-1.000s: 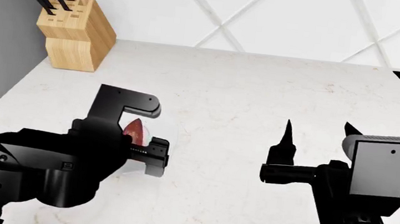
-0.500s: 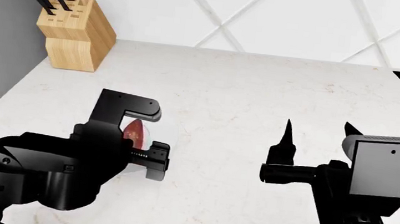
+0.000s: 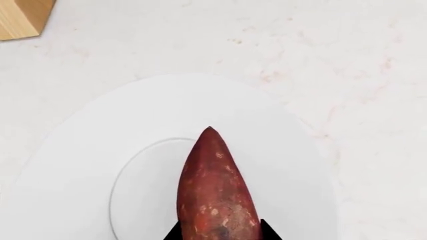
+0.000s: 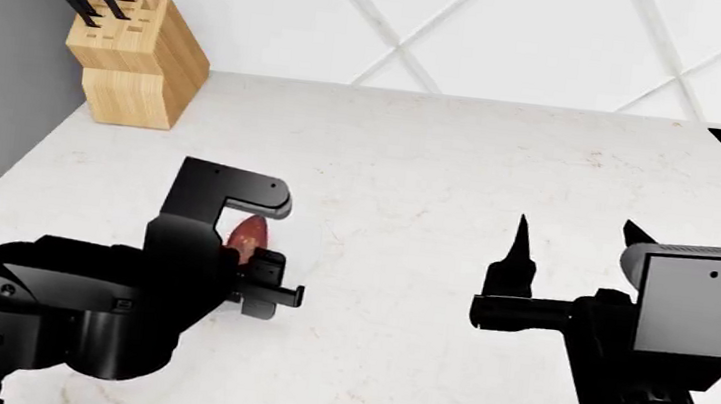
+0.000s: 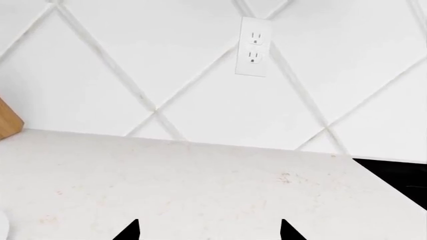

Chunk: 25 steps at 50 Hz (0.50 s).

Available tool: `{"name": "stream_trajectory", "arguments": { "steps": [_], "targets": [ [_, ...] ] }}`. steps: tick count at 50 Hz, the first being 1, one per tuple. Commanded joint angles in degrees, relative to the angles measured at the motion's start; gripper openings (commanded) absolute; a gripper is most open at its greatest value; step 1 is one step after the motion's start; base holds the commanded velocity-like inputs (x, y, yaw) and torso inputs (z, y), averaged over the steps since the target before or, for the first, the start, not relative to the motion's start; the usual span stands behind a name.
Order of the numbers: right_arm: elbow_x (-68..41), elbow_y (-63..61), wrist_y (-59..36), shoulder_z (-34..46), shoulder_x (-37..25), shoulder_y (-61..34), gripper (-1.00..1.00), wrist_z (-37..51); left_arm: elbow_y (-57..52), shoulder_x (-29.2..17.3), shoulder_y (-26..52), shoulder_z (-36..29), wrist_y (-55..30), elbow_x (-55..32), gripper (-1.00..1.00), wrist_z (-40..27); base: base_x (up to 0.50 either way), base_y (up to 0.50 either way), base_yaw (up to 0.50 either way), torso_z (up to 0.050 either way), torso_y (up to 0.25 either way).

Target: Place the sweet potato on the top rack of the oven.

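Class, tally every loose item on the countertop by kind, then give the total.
Sweet potato: 1
Plate: 1
Knife block: 1
Total: 3

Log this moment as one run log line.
phase: grasp | left gripper shut on sweet potato over white plate | right gripper open, idle above counter | oven not in view
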<state>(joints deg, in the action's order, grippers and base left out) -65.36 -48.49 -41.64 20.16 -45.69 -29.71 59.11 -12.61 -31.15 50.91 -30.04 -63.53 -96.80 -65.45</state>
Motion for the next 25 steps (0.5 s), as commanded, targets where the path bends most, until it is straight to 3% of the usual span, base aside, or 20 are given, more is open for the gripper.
{"name": "stream_trajectory", "arguments": {
  "steps": [1, 25],
  "targets": [
    [-0.11, -0.15, 0.3, -0.15, -0.17, 0.09, 1.0, 0.1, -0.57, -0.11, 1.03, -0.33, 0.02, -0.69, -1.0, -0.62, 0.0, 0.0, 0.0, 0.0, 0.0],
    [-3.83, -3.44, 0.72, -2.39, -2.02, -0.8, 1.0, 3.38, -10.79, -1.96, 1.72, 2.34, 2.64, -4.98, -1.0, -7.58, 0.0, 0.0, 0.0, 0.0, 0.0]
  ]
}}
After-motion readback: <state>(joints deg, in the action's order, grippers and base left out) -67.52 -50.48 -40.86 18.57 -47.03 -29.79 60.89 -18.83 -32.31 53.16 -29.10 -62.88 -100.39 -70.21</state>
